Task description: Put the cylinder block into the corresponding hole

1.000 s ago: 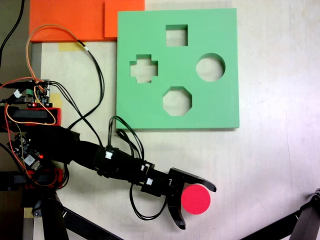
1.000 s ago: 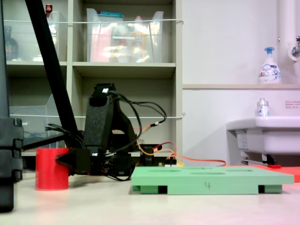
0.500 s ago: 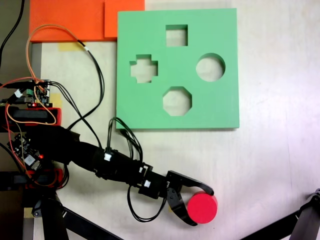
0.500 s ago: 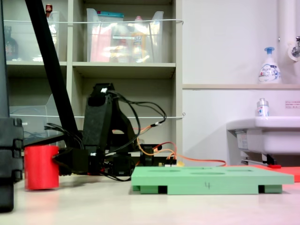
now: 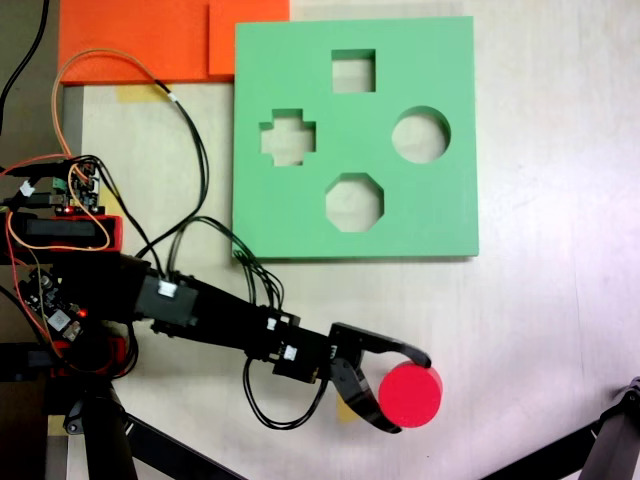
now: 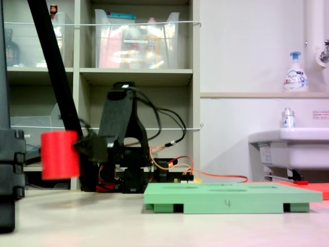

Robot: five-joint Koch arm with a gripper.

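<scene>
So going left to right in the first exterior view: the arm's base and its wiring sit at the far left, well off to the lower left of the green board (image 5: 300, 215). The black arm (image 5: 215, 318) stretches out from there toward the first exterior view's right, running below the board's bottom edge without touching it. At its end, the gripper (image 5: 405, 392) has its two curved black fingers wrapped around the cylinder block (image 5: 410, 394), one finger over the top side and one under it as that view shows them. They're spread about as wide as the block and pressed onto it, so it's a proper grip.

The red block sits below the board's bottom edge, roughly under the stretch between the octagonal cut-out (image 5: 354, 202) and the circular hole (image 5: 420, 135), and well apart from both. From above you only see its flat round top, so its axis points straight up at the camera.

The second exterior view backs that up: the cylinder block (image 6: 59, 154) is upright, flat faces top and bottom, long axis vertical, and it's clearly off the tabletop with a gap of air under it. It looks a bit blurred there. It hangs well to the left of the green board (image 6: 231, 198), which lies flat on the table, and the gripper (image 6: 77, 149) grabs it from its right side in that view.
</scene>
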